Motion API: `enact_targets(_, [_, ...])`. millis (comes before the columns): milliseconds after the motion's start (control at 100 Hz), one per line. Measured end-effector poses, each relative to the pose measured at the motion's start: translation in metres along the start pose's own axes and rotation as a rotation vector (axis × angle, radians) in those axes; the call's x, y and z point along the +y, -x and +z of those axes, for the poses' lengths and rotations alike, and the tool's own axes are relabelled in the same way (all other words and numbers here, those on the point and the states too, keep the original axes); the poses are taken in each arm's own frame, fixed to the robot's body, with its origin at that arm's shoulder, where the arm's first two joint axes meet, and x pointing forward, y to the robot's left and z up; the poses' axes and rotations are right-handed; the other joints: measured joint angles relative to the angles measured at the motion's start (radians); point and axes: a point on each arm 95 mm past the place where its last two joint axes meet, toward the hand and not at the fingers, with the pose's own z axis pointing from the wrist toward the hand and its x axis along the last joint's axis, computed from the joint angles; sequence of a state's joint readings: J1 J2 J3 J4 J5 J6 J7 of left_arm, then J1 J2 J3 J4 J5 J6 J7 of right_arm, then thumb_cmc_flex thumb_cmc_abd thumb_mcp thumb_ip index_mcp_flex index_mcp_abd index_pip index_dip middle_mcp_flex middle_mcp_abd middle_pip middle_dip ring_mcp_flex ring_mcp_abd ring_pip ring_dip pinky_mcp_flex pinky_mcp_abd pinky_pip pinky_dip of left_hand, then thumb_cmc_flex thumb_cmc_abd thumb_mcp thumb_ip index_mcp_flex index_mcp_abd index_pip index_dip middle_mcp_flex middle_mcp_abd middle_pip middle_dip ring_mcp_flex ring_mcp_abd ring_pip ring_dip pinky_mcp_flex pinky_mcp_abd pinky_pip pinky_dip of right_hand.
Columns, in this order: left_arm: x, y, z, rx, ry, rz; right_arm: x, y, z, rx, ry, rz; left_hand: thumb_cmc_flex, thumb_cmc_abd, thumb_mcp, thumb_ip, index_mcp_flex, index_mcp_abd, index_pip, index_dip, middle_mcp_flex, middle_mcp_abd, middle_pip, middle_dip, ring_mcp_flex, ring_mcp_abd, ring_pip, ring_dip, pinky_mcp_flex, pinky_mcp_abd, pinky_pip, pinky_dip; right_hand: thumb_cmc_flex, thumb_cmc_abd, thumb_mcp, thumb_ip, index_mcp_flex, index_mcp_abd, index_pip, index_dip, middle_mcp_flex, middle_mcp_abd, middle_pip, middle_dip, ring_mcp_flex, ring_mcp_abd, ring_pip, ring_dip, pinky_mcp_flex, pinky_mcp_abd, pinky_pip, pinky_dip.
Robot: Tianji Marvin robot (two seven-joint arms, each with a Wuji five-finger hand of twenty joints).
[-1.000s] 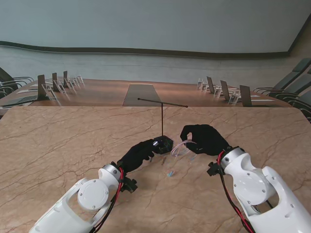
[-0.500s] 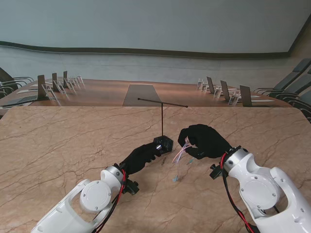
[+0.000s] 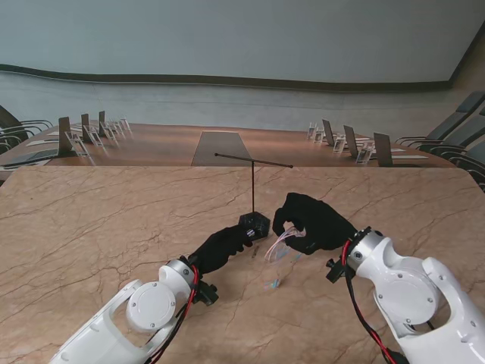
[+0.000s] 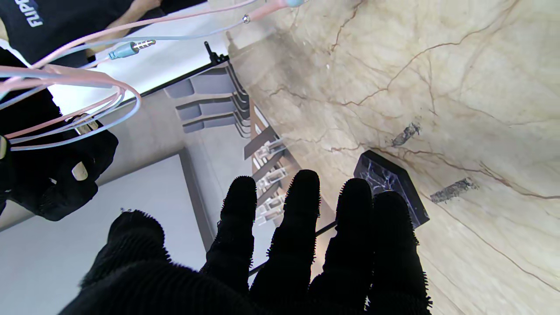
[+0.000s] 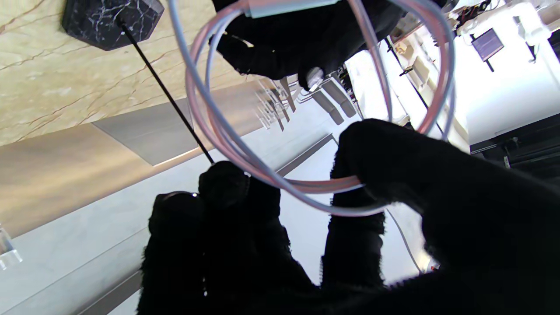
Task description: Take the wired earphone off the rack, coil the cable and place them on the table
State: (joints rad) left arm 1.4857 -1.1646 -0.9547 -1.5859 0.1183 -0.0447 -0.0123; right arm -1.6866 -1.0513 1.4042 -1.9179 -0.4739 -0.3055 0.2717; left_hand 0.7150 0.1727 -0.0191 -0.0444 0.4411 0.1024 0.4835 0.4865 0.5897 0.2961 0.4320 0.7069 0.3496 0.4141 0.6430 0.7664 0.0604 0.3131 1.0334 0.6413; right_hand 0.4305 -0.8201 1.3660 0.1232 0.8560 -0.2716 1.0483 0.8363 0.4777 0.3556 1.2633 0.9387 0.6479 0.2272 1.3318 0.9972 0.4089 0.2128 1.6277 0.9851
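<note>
Nearest, the left hand (image 3: 220,247) in a black glove is reaching with fingers spread and holding nothing, fingertips beside the rack (image 3: 253,199) and its dark marble base. To its right, the right hand (image 3: 312,222) is pinching the wired earphone (image 3: 282,248), pink and blue cable looping over its fingers, the plug end dangling above the marbled worktop (image 3: 98,220).

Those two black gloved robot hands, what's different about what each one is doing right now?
The right robot hand is pinching loops of the pink and blue earphone cable; the left robot hand holds nothing. The left's fingers are stretched out straight by the rack's black base; the right's are bent. Both wear black gloves.
</note>
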Motion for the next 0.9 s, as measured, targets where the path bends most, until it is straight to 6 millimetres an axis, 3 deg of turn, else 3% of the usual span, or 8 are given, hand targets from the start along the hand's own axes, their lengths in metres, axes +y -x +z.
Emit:
enact_targets(130, [0.003,0.001,0.001,-0.011,0.017,0.062,-0.001,-0.001,0.002,0.023,-0.019,0.009,0.162,-0.022,0.000,0.000,-0.043,-0.056,0.000,0.036,0.006,-0.035,0.016,0.003,0.016,-0.032,0.011,0.000,0.007,-0.018,0.000,0.000,0.000,0.000,0.000,0.000,0.000,0.002,0.000,0.000,0.000,0.000,0.000,0.009,0.000,-0.001,0.000,0.017,-0.001,-0.002,-0.001,0.026])
enact_targets(220, [0.006,0.003,0.003,-0.018,0.037,0.105,0.000,-0.002,0.002,0.037,-0.019,0.011,0.212,-0.033,-0.002,0.000,-0.060,-0.067,0.010,0.065,0.010,-0.048,0.039,0.024,0.026,-0.044,0.032,0.012,0.014,-0.026,0.000,0.000,0.000,0.000,0.000,0.000,0.000,0.002,0.000,0.000,0.000,0.000,0.000,0.009,0.000,-0.001,-0.001,0.025,-0.001,-0.002,-0.001,0.039])
enact_targets(340, [0.010,0.003,0.006,-0.019,0.062,0.109,0.001,-0.004,0.002,0.056,-0.021,0.016,0.239,-0.033,-0.002,0.000,-0.086,-0.068,0.021,0.066,0.011,-0.059,0.084,0.062,0.042,-0.055,0.082,0.058,0.024,-0.030,0.040,0.015,0.000,0.000,0.000,0.000,0.000,0.002,0.000,0.000,0.001,0.000,0.000,0.009,0.000,-0.001,-0.001,0.025,-0.001,-0.002,-0.001,0.049])
enact_targets(650, [0.019,-0.005,0.014,0.015,0.112,0.144,0.003,-0.013,0.006,0.112,-0.043,0.029,0.239,-0.033,-0.002,0.000,-0.105,-0.076,0.048,0.076,-0.009,-0.093,0.166,0.192,0.050,-0.098,0.219,0.210,-0.010,-0.086,0.143,0.203,0.000,0.000,0.000,0.000,0.000,0.003,0.000,0.000,0.020,0.000,0.000,-0.005,0.003,-0.001,-0.001,0.017,0.003,-0.002,-0.001,0.050])
enact_targets(900, [0.024,-0.009,0.014,0.035,0.175,0.138,0.003,-0.014,0.014,0.125,-0.049,0.047,0.239,-0.033,-0.003,0.000,-0.118,-0.076,0.049,0.076,-0.019,-0.105,0.166,0.200,0.016,-0.110,0.220,0.221,-0.026,-0.100,0.144,0.235,0.000,0.000,0.000,0.000,0.000,0.005,0.000,0.000,0.021,0.000,0.000,-0.019,0.003,-0.001,-0.001,0.004,0.006,-0.002,-0.001,0.050])
